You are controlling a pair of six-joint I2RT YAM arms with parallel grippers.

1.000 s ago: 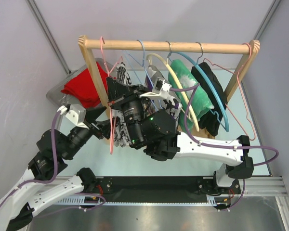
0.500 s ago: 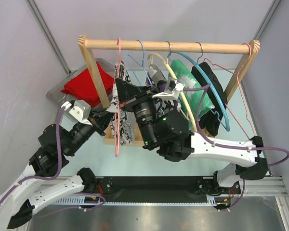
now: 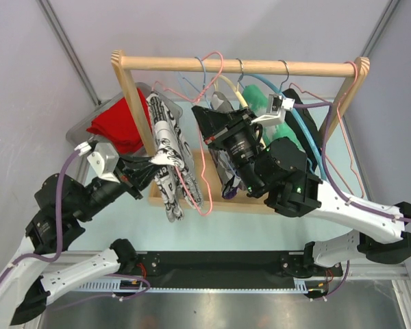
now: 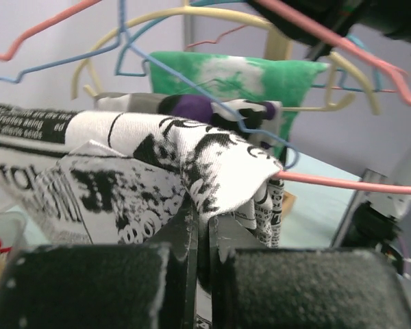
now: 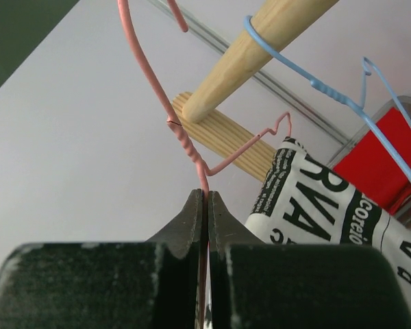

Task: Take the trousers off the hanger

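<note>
The trousers [image 3: 168, 161], black-and-white newsprint fabric, hang over the lower bar of a pink wire hanger [image 3: 200, 179] in front of the wooden rail [image 3: 240, 66]. My left gripper [image 3: 153, 162] is shut on a fold of the trousers [image 4: 157, 157], with the cloth bunched over the left gripper [image 4: 204, 219] and the pink bar [image 4: 342, 181] running off to the right. My right gripper [image 3: 200, 118] is shut on the hanger's neck [image 5: 181, 147], just below the twist. Beside the right gripper [image 5: 205, 199] the trousers [image 5: 322, 199] show their large lettering.
A grey bin holds red cloth [image 3: 116, 123] at back left. More hangers crowd the rail: blue and yellow ones, a green garment [image 3: 277, 130], a black garment [image 3: 305, 137] and an empty pink hanger [image 3: 342, 137] at right. The rack's wooden post [image 3: 133, 110] stands beside the trousers.
My left gripper has shut on the trousers. The right gripper has carried the pink hanger to the right along the rail and tilted it, with the trousers still hanging over its bar.
</note>
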